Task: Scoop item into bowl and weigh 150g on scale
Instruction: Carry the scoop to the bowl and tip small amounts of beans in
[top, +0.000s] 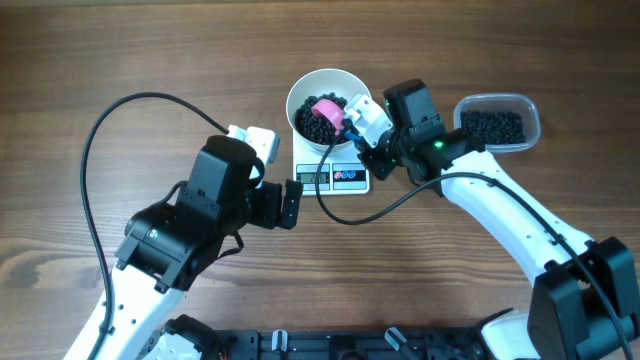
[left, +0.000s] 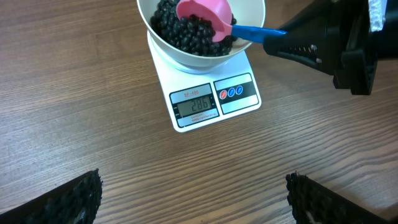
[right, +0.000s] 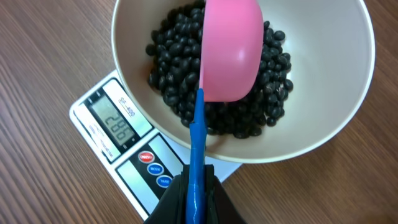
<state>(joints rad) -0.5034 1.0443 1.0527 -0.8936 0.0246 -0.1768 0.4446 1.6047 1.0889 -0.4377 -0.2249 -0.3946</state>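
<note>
The white bowl (top: 345, 82) stands on the scale (top: 333, 177), holding a heap of black beans, the item (top: 310, 122). My right gripper (top: 368, 138) is shut on the blue handle (right: 198, 149) of a pink scoop (right: 230, 50), whose head rests over the beans (right: 174, 68) inside the bowl (right: 329, 93). The scale's display (right: 118, 127) shows digits. My left gripper (left: 194, 199) hangs open over bare wood in front of the scale (left: 214, 99), with nothing between its fingers (left: 68, 199). It is apart from the bowl (left: 186, 57).
A clear plastic tub (top: 497, 122) with more black beans sits at the back right, just beyond my right arm. Cables loop across the table at the left and in front of the scale.
</note>
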